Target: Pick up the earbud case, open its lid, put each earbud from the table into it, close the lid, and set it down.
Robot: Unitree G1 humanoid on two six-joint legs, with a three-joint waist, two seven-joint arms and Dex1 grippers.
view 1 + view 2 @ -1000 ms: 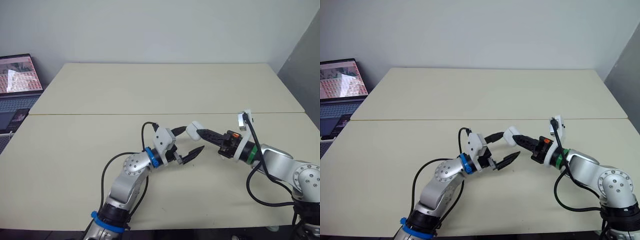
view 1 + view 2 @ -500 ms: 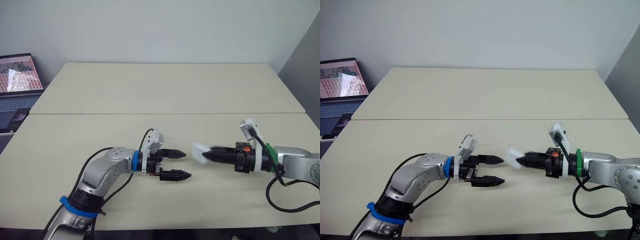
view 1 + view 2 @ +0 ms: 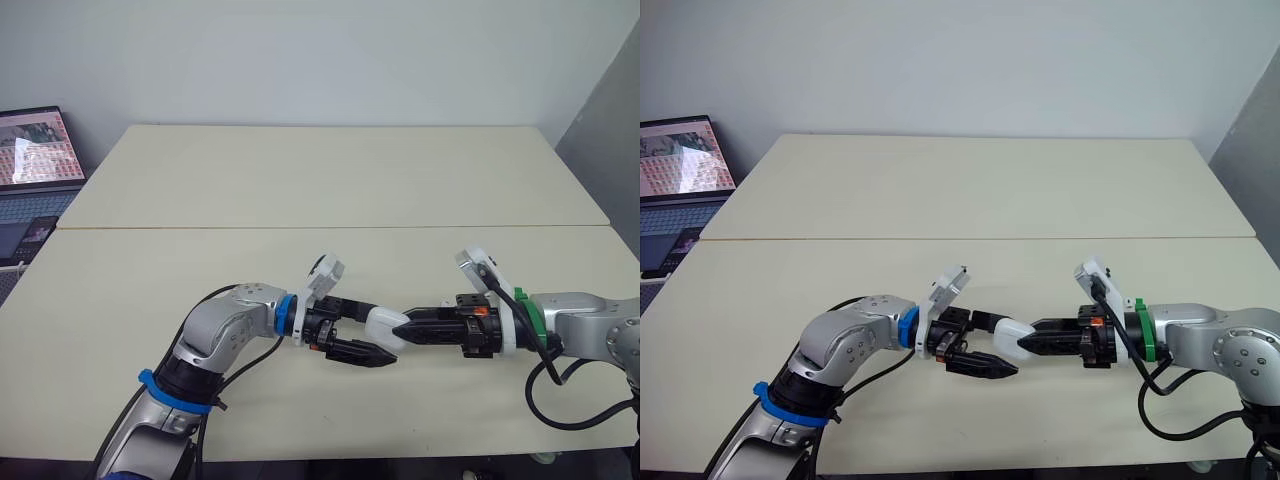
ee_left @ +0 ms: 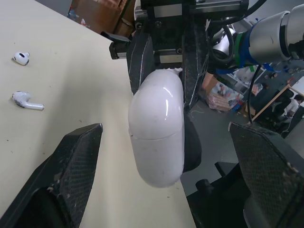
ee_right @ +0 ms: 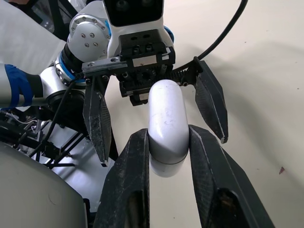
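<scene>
"So, how far along are we?"

"Early, I'd say. The case [image 4: 156, 128] is off the table [image 3: 300, 180]. My right gripper [image 3: 402, 328] has it pinched by one end, fingers closed to the case's width. It hangs over the front half of the table, roughly midway between the join and the front edge, and about midway between the left and right edges. The lid is shut."

"And the left?"

"The left gripper [image 3: 378, 335] is spread wide, one finger on either side of the case's free end, touching nothing as far as I can tell. I judge handing the case to the left gripper is the step in hand."

"What's left, then?"

"Nearly all of it: open the lid, load both buds, close it, set it down. One earbud [image 4: 21, 58] and the other earbud [image 4: 27, 100] lie on the table close together, well apart from the case. I can't place them against its edges."

"Room to work?"

"Plenty. Open surface runs to the back edge and both back corners. A laptop [image 3: 35, 150] sits beyond the left edge, well clear. My worry is the front edge: a dropped case could go over it."
</scene>
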